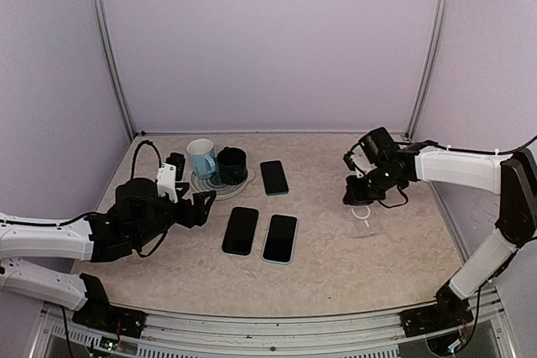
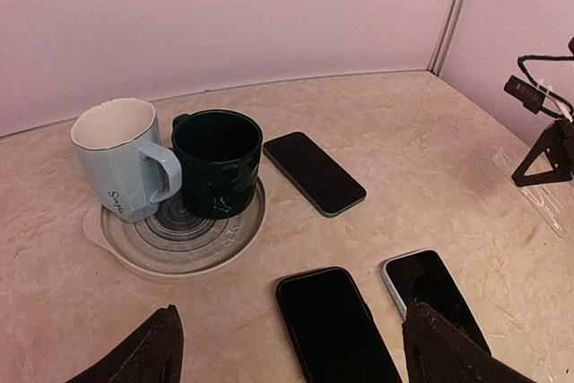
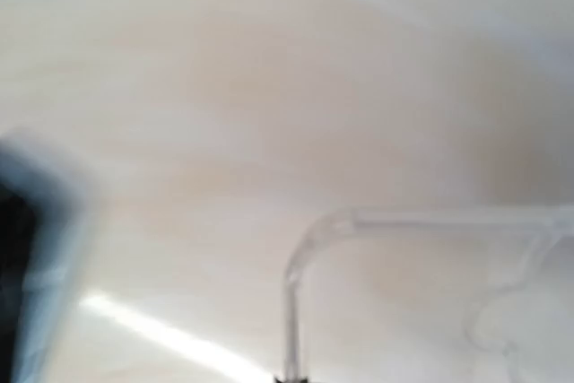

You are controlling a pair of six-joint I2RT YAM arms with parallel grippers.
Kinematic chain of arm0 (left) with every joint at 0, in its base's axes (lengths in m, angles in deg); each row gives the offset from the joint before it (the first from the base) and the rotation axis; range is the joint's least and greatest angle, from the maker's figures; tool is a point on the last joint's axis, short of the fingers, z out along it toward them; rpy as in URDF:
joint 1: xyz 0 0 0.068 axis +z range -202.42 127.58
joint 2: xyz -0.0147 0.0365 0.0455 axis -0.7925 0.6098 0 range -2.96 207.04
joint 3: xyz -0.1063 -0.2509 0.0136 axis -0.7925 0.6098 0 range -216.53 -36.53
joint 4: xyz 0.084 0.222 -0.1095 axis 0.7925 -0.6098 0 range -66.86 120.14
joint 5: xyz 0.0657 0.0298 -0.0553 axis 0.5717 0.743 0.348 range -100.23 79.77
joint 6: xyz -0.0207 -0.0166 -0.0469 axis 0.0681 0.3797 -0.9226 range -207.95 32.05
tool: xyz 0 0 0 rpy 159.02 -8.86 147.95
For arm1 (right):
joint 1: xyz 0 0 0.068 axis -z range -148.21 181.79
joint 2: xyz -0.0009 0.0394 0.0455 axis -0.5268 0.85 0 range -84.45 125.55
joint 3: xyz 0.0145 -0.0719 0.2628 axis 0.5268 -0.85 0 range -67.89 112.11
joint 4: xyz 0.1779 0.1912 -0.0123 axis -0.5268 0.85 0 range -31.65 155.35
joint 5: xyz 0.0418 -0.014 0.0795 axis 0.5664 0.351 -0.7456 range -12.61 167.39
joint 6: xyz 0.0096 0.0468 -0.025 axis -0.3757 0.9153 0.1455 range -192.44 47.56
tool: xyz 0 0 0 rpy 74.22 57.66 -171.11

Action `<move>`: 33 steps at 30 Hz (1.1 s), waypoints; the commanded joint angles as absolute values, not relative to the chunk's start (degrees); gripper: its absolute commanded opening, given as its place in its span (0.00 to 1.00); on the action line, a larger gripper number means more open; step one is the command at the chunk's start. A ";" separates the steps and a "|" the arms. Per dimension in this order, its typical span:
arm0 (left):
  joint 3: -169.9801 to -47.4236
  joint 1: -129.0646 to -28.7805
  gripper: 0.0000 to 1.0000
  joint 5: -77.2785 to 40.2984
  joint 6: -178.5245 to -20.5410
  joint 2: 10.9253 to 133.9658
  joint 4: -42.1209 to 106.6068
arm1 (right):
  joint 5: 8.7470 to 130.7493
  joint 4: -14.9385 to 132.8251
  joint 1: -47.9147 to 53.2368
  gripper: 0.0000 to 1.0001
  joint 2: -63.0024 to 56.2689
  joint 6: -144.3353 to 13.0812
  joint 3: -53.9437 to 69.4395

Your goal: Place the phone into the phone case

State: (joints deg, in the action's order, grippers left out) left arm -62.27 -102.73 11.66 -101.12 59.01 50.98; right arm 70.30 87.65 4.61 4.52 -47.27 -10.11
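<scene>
The clear phone case (image 3: 289,311) is held above the surface (image 1: 352,266) in the right claw (image 1: 359,197). It's blurred and cut off, but that claw is shut. Two phones (image 1: 241,230) sit mid-surface, and the left claw (image 2: 289,347) gapes wide beside them.

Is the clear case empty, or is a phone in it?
Empty. The clear case shows only bare table through it in the right wrist view.
</scene>
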 commanded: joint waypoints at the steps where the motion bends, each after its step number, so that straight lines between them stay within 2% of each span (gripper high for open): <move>1: -63.13 -101.99 0.84 12.88 -101.09 56.69 50.35 | 65.24 97.40 -7.00 0.00 9.23 -72.42 0.18; 4: -62.86 -101.78 0.83 13.88 -102.03 54.99 50.11 | 70.31 102.99 -15.13 0.00 11.83 -87.28 2.88; 6: -62.42 -101.68 0.84 14.23 -102.55 54.05 50.09 | 72.68 104.99 -18.19 0.00 13.36 -89.02 4.04; 9: -62.15 -101.60 0.84 14.32 -103.36 53.07 49.78 | 81.11 107.87 -16.29 0.00 18.25 -74.13 10.05; 11: -62.04 -101.51 0.83 14.00 -103.66 52.94 49.78 | 77.88 107.67 -14.24 0.00 21.07 -62.31 12.73; 15: -62.44 -101.52 0.84 13.26 -104.34 53.82 49.38 | 72.85 101.95 -12.59 0.00 23.01 -46.07 9.83; 18: -62.48 -101.52 0.84 12.80 -104.78 54.29 49.06 | 73.70 97.29 -11.99 0.00 23.45 -41.00 7.82; 24: -61.97 -101.47 0.84 12.87 -104.31 53.74 49.03 | 73.20 98.44 -9.78 0.00 26.38 -40.25 9.99; 28: -62.25 -101.47 0.83 12.85 -103.59 53.30 48.83 | 74.16 101.15 -8.91 0.32 27.64 -40.80 13.94; 30: -62.23 -101.42 0.84 12.91 -103.28 53.06 48.61 | 76.07 102.31 -8.89 0.68 28.32 -41.67 18.32; 31: -62.10 -101.46 0.84 13.09 -103.25 52.86 48.60 | 76.80 102.38 -8.97 0.77 29.04 -42.23 21.36; 33: -61.98 -101.44 0.84 13.32 -103.25 52.62 48.60 | 80.52 101.71 -8.99 0.85 31.77 -42.81 27.54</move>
State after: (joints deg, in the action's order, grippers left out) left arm -62.27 -101.92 13.10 -104.14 53.75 48.68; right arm 75.06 102.40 -9.27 29.11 -41.79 17.02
